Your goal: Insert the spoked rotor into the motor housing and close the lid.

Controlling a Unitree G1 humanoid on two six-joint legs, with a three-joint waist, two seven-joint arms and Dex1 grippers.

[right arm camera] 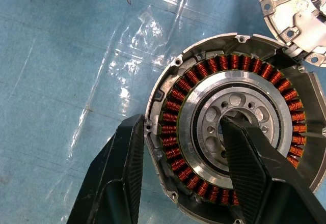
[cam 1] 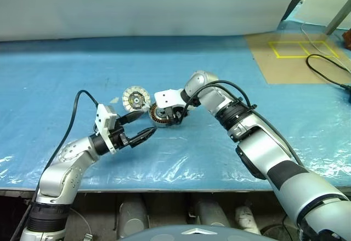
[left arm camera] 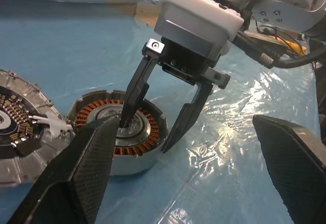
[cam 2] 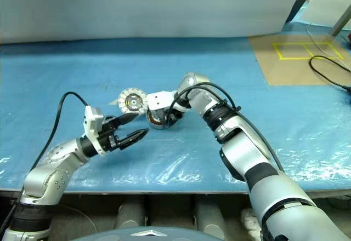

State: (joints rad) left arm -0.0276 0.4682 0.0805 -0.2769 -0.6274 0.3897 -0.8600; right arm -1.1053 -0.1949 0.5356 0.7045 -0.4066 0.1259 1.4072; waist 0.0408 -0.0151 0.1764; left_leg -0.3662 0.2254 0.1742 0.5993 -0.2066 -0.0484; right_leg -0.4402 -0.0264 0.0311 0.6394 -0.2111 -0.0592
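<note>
On the blue worktop, the right gripper (left arm camera: 153, 135) points down over the motor housing (right arm camera: 229, 132), half-open, one finger in its centre, one outside. The lid (cam 1: 135, 98) lies just beside. The left gripper (cam 1: 140, 126) waits wide nearby.

A blue, glossy plastic sheet (cam 1: 181, 159) covers the surface, wrinkled and catching glare from the overhead light. A pale curtain or backdrop (cam 1: 142, 5) hangs along its far edge. At the far right lies a brown cardboard panel (cam 1: 290, 60) marked with a yellow tape rectangle (cam 1: 303, 49), and a black cable (cam 1: 323, 68) loops across it.
</note>
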